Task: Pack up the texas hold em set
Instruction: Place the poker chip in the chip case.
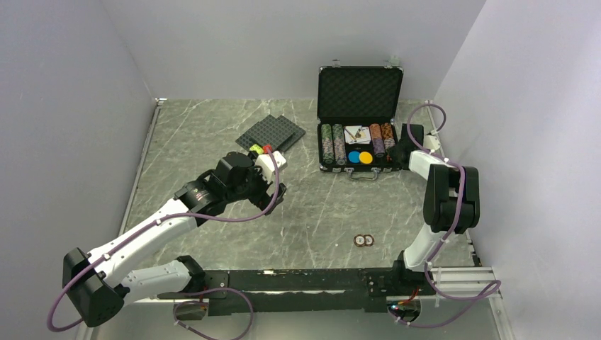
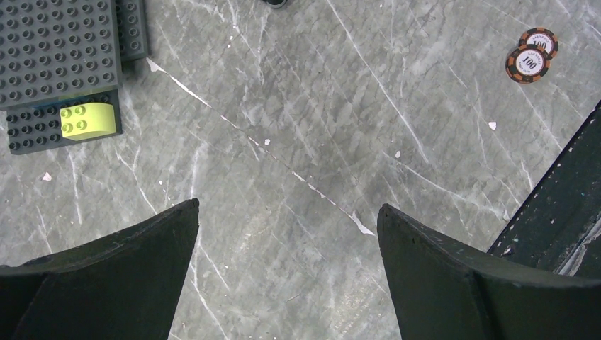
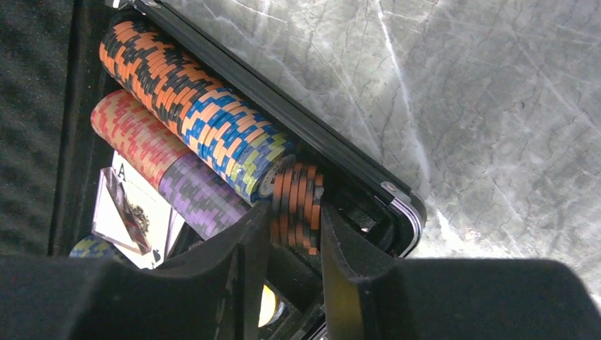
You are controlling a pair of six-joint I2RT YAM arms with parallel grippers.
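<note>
Right wrist view: right gripper (image 3: pixel 295 234) grips a small orange-black chip stack (image 3: pixel 296 205), chips on edge. Stack axis runs jaw to jaw, at an angle to the chip row (image 3: pixel 191 113) it seems to touch, at the end of the outer slot of the case (image 3: pixel 354 166). Left gripper (image 2: pixel 287 234) spread wide, empty, over the table (image 2: pixel 319 106). Two loose chips (image 2: pixel 531 55) lie up-right in its view.

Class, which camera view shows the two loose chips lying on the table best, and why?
The left wrist view: the two loose chips are large enough to read 100 on them, one overlapping the other. The top external view shows them only as tiny discs. The right wrist view misses them.
</note>
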